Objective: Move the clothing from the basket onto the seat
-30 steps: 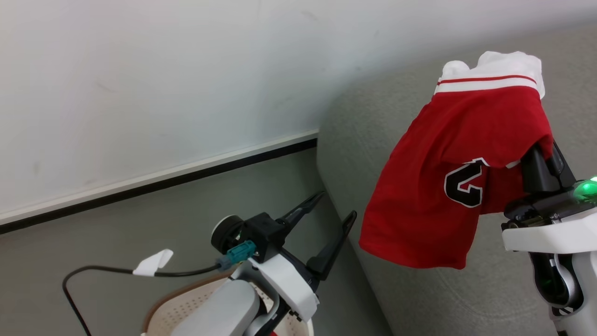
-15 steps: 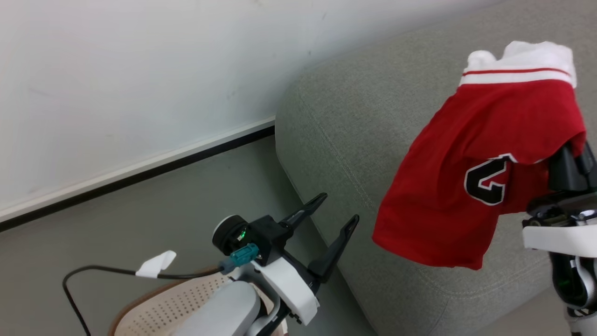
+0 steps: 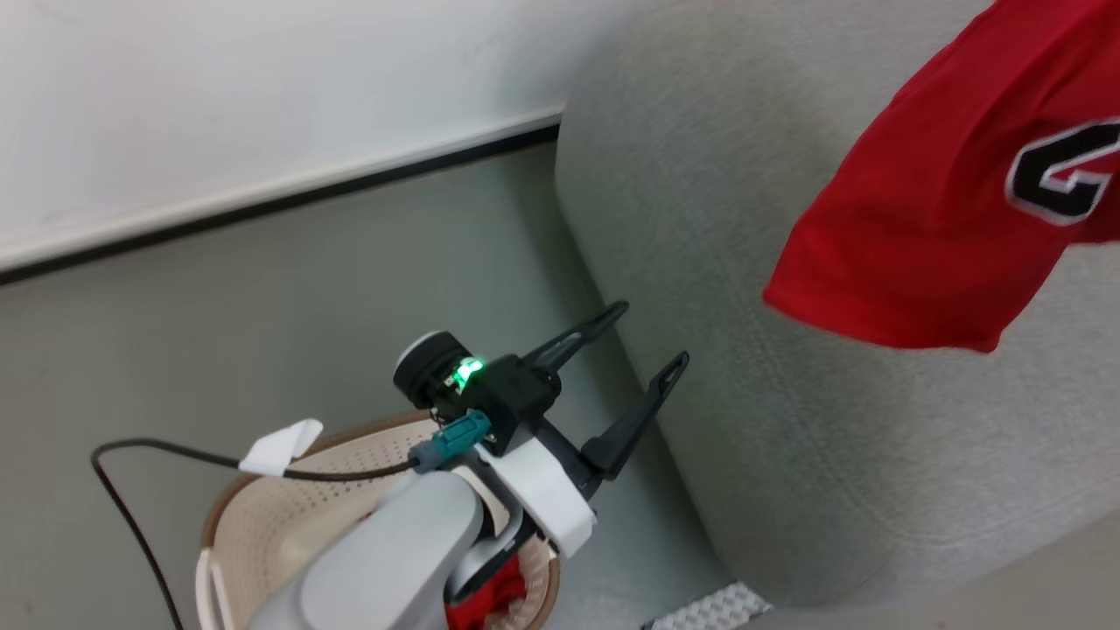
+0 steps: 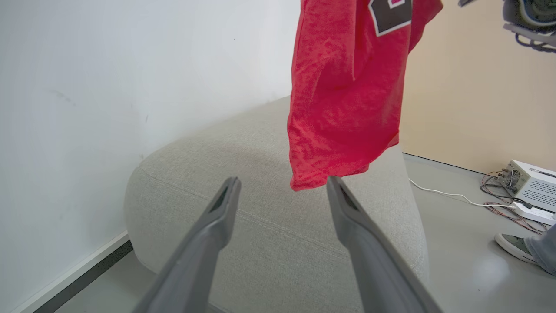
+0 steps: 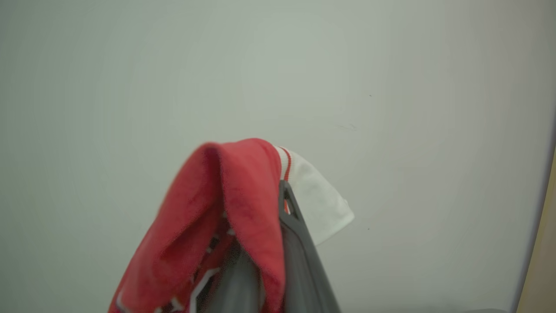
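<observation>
On my far left in the head view sits the basket (image 3: 297, 516) on the floor, with a bit of red cloth (image 3: 490, 599) showing inside it under my left forearm. A black cable (image 3: 175, 451) with a white tag (image 3: 282, 446) loops over the basket's rim to the wrist. My left gripper (image 3: 649, 334) hangs above and just past the basket with its jaws spread wide and nothing between them, fingers aimed at the side of the sofa (image 3: 787, 437). From that wrist I see the same gap between the fingers, left gripper (image 4: 282, 180) empty, and the sofa's (image 4: 195, 174) rounded end straight ahead. Further right, the garment (image 3: 910, 227) hangs over the sofa, not lying on it, its black-and-white mark at the frame's edge. In the left wrist view the garment (image 4: 343, 108) dangles with its hem low over the cushion. My right gripper (image 5: 271, 217) is closed on it: the red garment (image 5: 226, 195) drapes over the fingers, its white trim folded to the right, against the plain wall. Far right on the floor, well past the sofa, are a white box (image 4: 532, 184) with wires and a person's shoe (image 4: 514, 248).
</observation>
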### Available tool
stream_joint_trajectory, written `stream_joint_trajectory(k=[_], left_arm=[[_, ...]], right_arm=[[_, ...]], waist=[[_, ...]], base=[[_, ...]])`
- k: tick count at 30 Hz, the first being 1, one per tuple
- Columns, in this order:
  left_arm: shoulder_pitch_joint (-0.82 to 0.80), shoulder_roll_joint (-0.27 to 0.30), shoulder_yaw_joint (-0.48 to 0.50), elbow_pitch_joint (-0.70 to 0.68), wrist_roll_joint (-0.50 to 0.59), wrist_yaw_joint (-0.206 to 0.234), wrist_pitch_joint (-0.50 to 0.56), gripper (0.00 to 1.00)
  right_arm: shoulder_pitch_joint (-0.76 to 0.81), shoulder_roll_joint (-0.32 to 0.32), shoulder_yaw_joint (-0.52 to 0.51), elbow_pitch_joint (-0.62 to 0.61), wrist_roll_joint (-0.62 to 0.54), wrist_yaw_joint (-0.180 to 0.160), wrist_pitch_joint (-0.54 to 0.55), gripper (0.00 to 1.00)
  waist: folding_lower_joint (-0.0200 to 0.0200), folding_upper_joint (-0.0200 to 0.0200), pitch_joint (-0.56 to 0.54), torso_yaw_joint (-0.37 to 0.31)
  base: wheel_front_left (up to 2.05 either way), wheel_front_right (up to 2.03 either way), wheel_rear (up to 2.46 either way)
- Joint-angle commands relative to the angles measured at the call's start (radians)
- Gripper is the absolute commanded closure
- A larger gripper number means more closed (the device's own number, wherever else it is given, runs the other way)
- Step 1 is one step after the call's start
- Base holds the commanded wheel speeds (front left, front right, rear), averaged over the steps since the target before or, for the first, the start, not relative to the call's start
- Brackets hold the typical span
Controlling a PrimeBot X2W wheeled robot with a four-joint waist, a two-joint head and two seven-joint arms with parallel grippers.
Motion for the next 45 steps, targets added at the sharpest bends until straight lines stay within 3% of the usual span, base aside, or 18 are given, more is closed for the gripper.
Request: stream_joint_trajectory(k=[1, 8, 14, 23, 28, 35, 38, 45], left_arm=[[-0.022, 0.007, 0.000, -0.009, 0.009, -0.002, 0.006, 0.00], [-0.074, 0.030, 0.010, -0.033, 0.025, 0.001, 0.017, 0.00], [-0.115, 0.051, 0.017, -0.060, 0.038, 0.005, 0.027, 0.00], [-0.154, 0.064, 0.009, -0.089, 0.054, 0.006, 0.045, 0.00], [-0.149, 0.053, 0.005, -0.074, 0.039, 0.005, 0.033, 0.00], [-0.133, 0.048, 0.009, -0.051, 0.024, 0.010, 0.017, 0.00], [-0.128, 0.044, 0.010, -0.044, 0.017, 0.013, 0.009, 0.00], [-0.085, 0.031, 0.016, -0.007, -0.009, 0.015, -0.005, 0.00]], right_arm=[[-0.042, -0.029, -0.014, 0.026, -0.002, 0.003, 0.000, 1.00], [-0.179, -0.138, -0.085, 0.179, 0.022, 0.003, 0.000, 1.00], [-0.248, -0.180, -0.124, 0.287, 0.009, 0.003, 0.000, 1.00], [-0.325, -0.219, 0.008, 0.544, -0.020, 0.002, 0.026, 1.00], [-0.350, -0.236, 0.114, 0.690, 0.009, 0.002, 0.146, 1.00], [-0.339, -0.274, 0.294, 0.758, 0.088, 0.002, 0.305, 1.00], [-0.346, -0.287, 0.339, 0.765, 0.130, 0.002, 0.337, 0.00], [-0.328, -0.316, 0.449, 0.768, 0.195, 0.002, 0.365, 0.00]], waist=[[-0.0001, -0.0001, 0.073, 0.060], [-0.0001, -0.0001, 0.194, 0.130], [-0.0001, -0.0001, 0.283, 0.168], [-0.0001, -0.0001, 0.356, 0.186], [-0.0001, -0.0001, 0.340, 0.191], [-0.0001, -0.0001, 0.294, 0.200], [-0.0001, -0.0001, 0.271, 0.203], [-0.0001, -0.0001, 0.163, 0.203]], base=[[0.00, 0.00, 0.00], [0.00, 0.00, 0.00], [0.00, 0.00, 0.00], [0.00, 0.00, 0.00], [0.00, 0.00, 0.00], [0.00, 0.00, 0.00], [0.00, 0.00, 0.00], [0.00, 0.00, 0.00]])
